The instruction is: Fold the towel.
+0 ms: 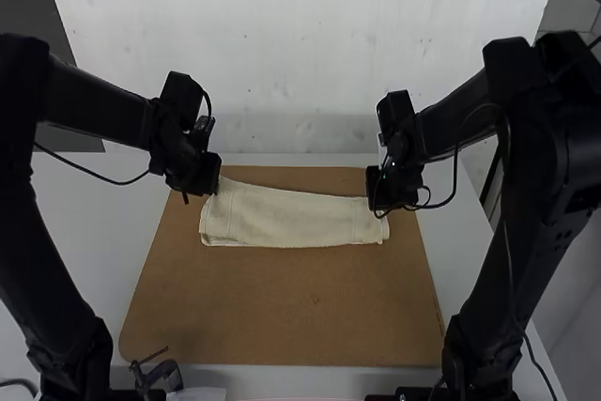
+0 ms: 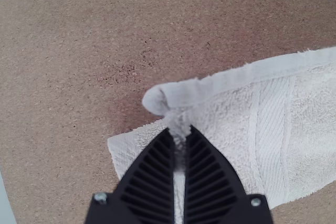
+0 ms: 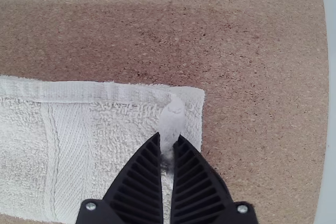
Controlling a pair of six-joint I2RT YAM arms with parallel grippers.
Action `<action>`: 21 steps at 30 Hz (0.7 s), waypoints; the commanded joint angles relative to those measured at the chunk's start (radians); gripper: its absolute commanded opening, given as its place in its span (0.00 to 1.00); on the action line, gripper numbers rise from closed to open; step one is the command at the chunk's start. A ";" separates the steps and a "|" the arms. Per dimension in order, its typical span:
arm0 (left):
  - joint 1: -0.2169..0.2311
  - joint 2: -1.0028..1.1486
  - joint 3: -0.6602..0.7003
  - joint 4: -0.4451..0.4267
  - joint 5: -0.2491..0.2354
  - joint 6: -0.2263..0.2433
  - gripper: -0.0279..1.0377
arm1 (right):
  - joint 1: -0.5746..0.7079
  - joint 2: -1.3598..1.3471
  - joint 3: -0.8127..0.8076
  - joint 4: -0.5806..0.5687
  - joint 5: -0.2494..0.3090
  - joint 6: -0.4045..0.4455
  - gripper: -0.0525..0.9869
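we've got the left gripper [image 2: 179, 129] and right gripper [image 3: 170, 137] each pinching the folded towel [image 1: 291, 220] near an end corner, on the brown board [image 1: 282, 307], presumably to keep the edge taut and the next fold square.

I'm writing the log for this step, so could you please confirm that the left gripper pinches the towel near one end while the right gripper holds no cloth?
Not quite: the right gripper does hold cloth. The right wrist view shows it shut on a bit of the towel near a corner. The left gripper does pinch the towel near its other end.
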 commanded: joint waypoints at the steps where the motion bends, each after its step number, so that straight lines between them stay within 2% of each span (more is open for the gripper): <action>1: -0.008 0.014 0.029 0.006 -0.016 0.009 0.05 | -0.016 0.013 0.036 0.016 0.022 0.007 0.07; 16: -0.016 0.028 0.025 0.006 -0.013 0.007 0.05 | -0.014 0.067 0.079 0.022 0.022 0.027 0.07; 17: -0.012 0.028 0.028 0.006 -0.013 0.007 0.09 | -0.016 0.067 0.076 0.030 0.020 0.032 0.13; 18: -0.008 0.028 0.029 0.006 -0.010 0.007 0.20 | -0.021 0.064 0.073 0.037 0.020 0.036 0.27; 19: -0.002 0.028 0.031 0.006 -0.005 0.009 0.35 | -0.028 0.061 0.074 0.037 0.017 0.041 0.44; 20: 0.003 0.026 0.034 0.006 -0.005 0.010 0.55 | -0.037 0.055 0.074 0.040 0.013 0.043 0.62; 21: 0.006 0.023 0.038 0.005 -0.005 0.013 0.75 | -0.045 0.046 0.074 0.042 0.008 0.050 0.73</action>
